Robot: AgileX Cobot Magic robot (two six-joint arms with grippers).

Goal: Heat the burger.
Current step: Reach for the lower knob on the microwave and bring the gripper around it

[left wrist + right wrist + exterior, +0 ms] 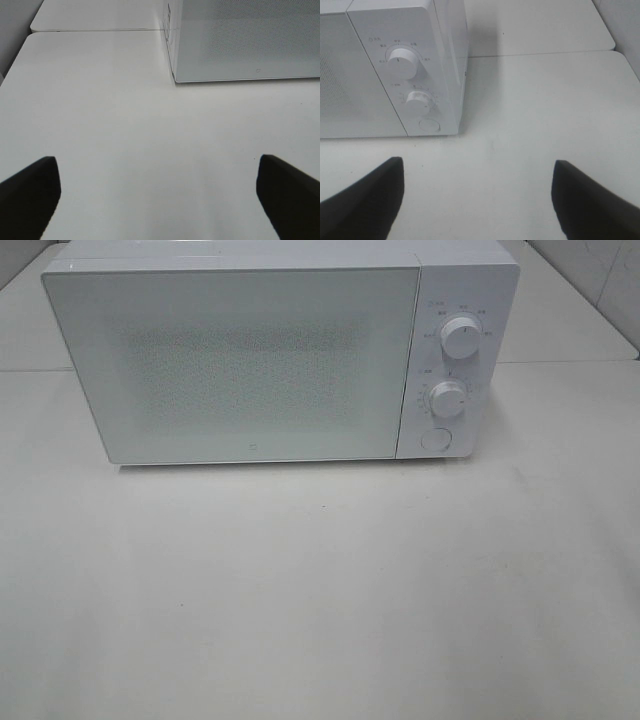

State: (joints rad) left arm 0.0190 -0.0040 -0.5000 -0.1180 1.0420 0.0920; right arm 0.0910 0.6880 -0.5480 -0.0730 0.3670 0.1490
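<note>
Two pairs of black fingers hang over the white surface (320,590), both spread wide and holding nothing. The left fingers (30,200) face the microwave (480,270) at its shut door (240,360). The right fingers (365,200) face its dials (402,62) and round button (429,125). I cannot tell where the burger is.

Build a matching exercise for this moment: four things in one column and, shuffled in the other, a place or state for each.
Things:
1. microwave door
2. upper knob
3. round button
4. left gripper

Places or states:
A. lowest on the control panel
B. open, holding nothing
C. shut
D. highest on the control panel

Pairs: 1-C, 2-D, 3-A, 4-B.
</note>
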